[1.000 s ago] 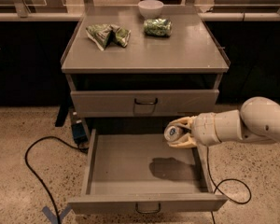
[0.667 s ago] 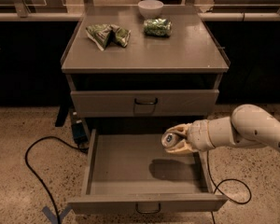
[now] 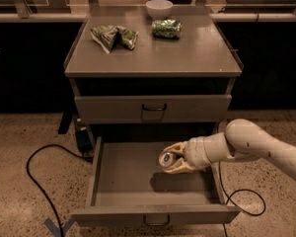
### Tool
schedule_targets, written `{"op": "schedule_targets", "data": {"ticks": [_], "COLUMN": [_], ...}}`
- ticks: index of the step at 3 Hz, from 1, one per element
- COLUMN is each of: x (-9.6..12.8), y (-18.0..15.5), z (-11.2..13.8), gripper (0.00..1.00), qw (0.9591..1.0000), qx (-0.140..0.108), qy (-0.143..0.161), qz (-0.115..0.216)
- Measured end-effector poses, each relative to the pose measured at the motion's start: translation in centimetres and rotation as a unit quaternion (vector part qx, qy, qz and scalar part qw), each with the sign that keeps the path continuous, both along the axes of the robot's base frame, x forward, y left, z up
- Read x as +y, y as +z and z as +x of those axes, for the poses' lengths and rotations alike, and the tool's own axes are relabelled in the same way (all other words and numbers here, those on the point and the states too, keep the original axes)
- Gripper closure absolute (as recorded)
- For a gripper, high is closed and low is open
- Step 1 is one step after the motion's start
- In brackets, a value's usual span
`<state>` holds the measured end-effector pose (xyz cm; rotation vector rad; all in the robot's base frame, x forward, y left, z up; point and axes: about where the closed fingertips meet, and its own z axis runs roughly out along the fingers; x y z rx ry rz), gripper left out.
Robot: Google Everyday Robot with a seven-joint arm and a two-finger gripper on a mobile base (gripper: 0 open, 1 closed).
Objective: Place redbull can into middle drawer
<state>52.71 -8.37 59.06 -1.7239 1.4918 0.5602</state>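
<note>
Silver redbull can (image 3: 166, 158) | clamped in tool (image 3: 173, 159) | over grey metal middle drawer (image 3: 123, 181)

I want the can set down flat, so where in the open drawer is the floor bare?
The middle drawer floor is bare along its left wall and front panel. Right rear is crowded: the gripper holds the redbull can there.

No lettering, brand or number is legible anywhere, not even on the redbull can (image 3: 166, 158) clasped by the end effector (image 3: 172, 158) over the open middle drawer (image 3: 123, 179).
</note>
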Motion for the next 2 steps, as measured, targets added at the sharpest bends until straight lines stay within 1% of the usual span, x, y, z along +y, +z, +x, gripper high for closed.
{"op": "schedule_targets", "data": {"ticks": [1,2], "x": [3.5,5.7], "y": [-5.2,-9.2], "z": [-0.5,-1.1], "gripper": [1.00,1.00], "qw": [0.9984,0.9960], "qx": [0.042,0.062], "qy": [0.035,0.063], "qz": [0.017,-0.008]}}
